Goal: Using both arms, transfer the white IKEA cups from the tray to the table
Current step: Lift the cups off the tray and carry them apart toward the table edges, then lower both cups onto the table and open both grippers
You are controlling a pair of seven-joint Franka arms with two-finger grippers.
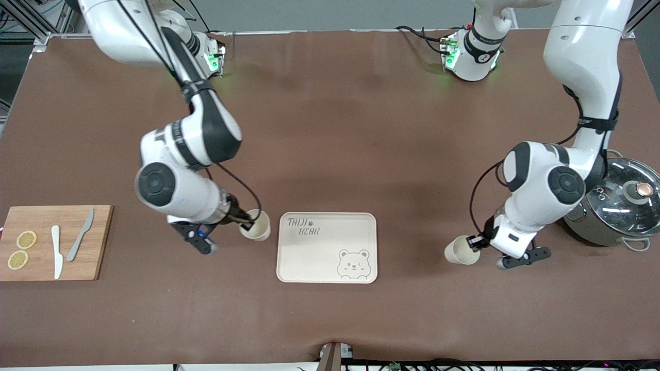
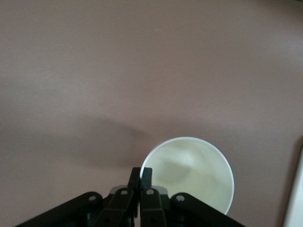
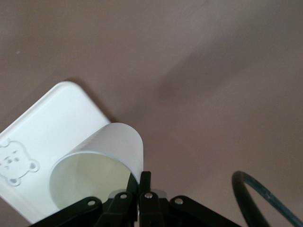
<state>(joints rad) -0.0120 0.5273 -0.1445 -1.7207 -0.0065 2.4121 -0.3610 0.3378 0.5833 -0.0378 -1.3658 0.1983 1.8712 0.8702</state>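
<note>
White IKEA cups — two, light, stiff, likely slippery; best held at the rim wall. One [image 1: 256,225] pinched between right gripper [image 1: 246,222] fingers, one [image 1: 461,250] between left gripper [image 1: 477,242] fingers — both off the tray [image 1: 328,248], over the table [image 1: 330,154].

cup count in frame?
2. One cup is in the right gripper, over the table beside the tray. The other cup is in the left gripper, over the table nearer the pot. None on the tray.
</note>
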